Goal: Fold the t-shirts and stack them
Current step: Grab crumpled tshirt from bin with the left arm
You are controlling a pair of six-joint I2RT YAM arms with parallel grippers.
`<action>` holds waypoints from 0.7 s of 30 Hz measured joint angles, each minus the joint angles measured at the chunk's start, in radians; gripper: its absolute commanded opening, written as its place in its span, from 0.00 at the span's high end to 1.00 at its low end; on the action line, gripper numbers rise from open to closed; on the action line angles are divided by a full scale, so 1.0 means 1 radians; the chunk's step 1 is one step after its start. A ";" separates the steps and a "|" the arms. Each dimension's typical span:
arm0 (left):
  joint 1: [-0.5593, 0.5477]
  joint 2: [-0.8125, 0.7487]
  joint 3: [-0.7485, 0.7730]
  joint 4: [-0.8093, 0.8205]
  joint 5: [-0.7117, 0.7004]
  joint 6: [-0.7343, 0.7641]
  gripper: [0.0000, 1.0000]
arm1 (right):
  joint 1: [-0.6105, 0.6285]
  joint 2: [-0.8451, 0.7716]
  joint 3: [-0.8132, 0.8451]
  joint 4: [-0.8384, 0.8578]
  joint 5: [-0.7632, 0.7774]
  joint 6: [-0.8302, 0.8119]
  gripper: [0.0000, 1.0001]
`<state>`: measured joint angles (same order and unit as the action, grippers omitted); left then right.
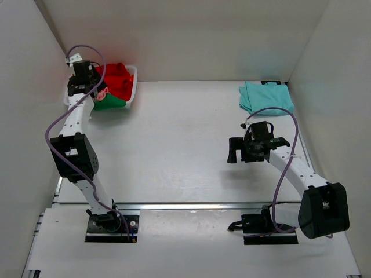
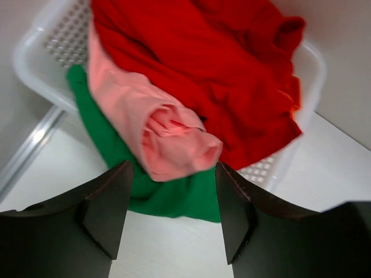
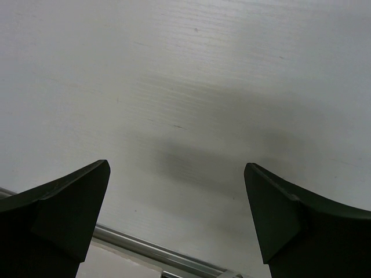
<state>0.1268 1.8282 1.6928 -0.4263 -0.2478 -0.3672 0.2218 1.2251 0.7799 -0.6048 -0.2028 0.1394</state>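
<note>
At the upper left of the top view, we find the left gripper (image 2: 174,174) over the white mesh basket (image 2: 52,40). Its jaws stand partly open and clamp nothing. The bunched end of the salmon-pink t-shirt (image 2: 168,133) lies just beyond the fingertips, draped over the green t-shirt (image 2: 168,197). The red t-shirt (image 2: 220,69) fills the basket behind them. The teal t-shirt (image 1: 265,97) lies at the upper right of the table (image 1: 179,133). The right gripper (image 3: 177,168), right of centre, hangs fully spread above the table and holds nothing.
</note>
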 measured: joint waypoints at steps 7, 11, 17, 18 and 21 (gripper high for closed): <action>0.086 0.065 0.044 0.000 -0.003 0.005 0.27 | 0.000 0.000 0.000 0.023 -0.053 0.020 0.01; 0.082 0.181 0.117 -0.003 -0.002 0.005 0.28 | -0.001 0.000 0.000 0.037 -0.088 0.026 0.01; 0.077 0.327 0.206 -0.067 0.032 -0.014 1.00 | -0.003 0.005 0.002 0.047 -0.117 0.027 0.01; 0.077 0.336 0.213 -0.075 0.049 -0.021 1.00 | -0.007 0.008 0.002 0.049 -0.121 0.027 0.01; 0.080 0.333 0.225 -0.076 0.076 -0.050 1.00 | -0.012 0.023 0.002 0.057 -0.127 0.027 0.01</action>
<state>0.2070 2.1616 1.9182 -0.5018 -0.1722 -0.4171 0.2100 1.2480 0.7822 -0.5476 -0.3298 0.1661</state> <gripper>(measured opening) 0.037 0.991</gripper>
